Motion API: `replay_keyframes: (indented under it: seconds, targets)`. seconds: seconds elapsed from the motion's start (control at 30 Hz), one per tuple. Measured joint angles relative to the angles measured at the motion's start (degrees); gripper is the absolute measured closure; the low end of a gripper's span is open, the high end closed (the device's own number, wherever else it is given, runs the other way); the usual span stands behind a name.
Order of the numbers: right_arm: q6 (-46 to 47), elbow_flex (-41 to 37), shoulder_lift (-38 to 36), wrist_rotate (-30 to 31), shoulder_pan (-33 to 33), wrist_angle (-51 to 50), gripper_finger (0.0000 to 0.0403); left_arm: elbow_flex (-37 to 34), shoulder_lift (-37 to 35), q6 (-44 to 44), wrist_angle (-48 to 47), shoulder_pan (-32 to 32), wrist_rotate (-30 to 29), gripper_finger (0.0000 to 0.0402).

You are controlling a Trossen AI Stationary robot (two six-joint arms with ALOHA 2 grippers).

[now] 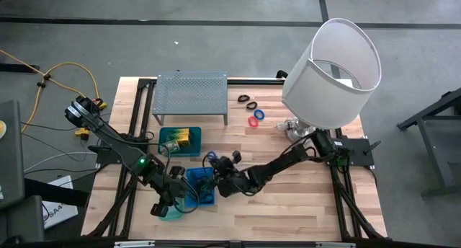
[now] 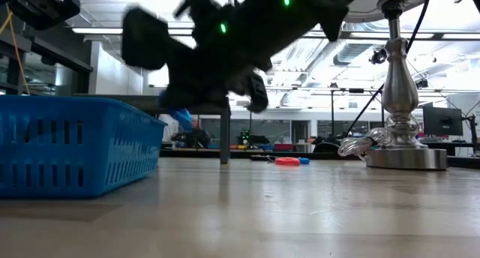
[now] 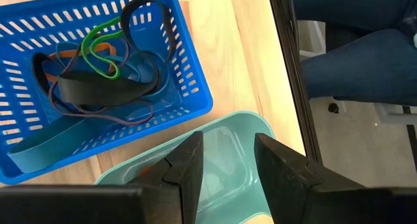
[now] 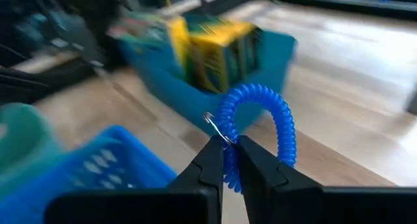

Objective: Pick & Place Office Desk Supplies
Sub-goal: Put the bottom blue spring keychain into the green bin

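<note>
Lower centre of your high view: the blue slotted plastic basket (image 1: 202, 187) holds black and green bands (image 3: 98, 74). Your left gripper (image 3: 228, 172) hangs parted and empty over the pale teal tray (image 3: 225, 152); your right gripper (image 4: 227, 160) pinches a blue coiled ring (image 4: 260, 123)

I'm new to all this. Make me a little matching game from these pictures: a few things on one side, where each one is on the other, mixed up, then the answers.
Things:
1. blue coil
2. black bands
3. yellow packets
4. red ring

Places:
A. lying loose on the table near the lamp
B. in the blue basket
C. pinched in the right gripper
D. standing in the teal bin

Pairs: 1-C, 2-B, 3-D, 4-A

The right gripper holds the coil near the blue basket; the lamp stands at the table's right.
</note>
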Motion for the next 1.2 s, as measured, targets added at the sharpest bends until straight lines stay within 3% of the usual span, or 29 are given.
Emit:
replay_keyframes:
  seconds: [0.23, 0.47, 0.8, 1.03, 1.2]
  targets:
    - [-9.76, 0.04, -0.05, -0.19, 3.66, 11.85, 0.0379, 0.00, 0.00, 0.43, -0.03, -0.02, 0.00, 0.0269]
    - [-12.30, 0.07, -0.14, -4.66, 6.83, 17.12, 0.0379, 0.00, 0.00, 2.05, -0.05, -0.04, 0.00, 0.0269]
    - [-11.95, 0.09, -0.22, -15.67, 8.82, 21.35, 0.0379, 0.00, 0.00, 20.04, 0.46, -0.48, -10.39, 0.0269]
    - [-9.97, 0.09, -0.22, -23.49, 9.53, 23.76, 0.0379, 0.00, 0.00, 30.38, 6.60, -0.50, -16.94, 0.0269]
    - [-9.91, 0.09, -0.22, -24.18, 9.94, 23.78, 0.0379, 0.00, -0.02, 36.39, 8.38, -0.49, -18.36, 0.0269]
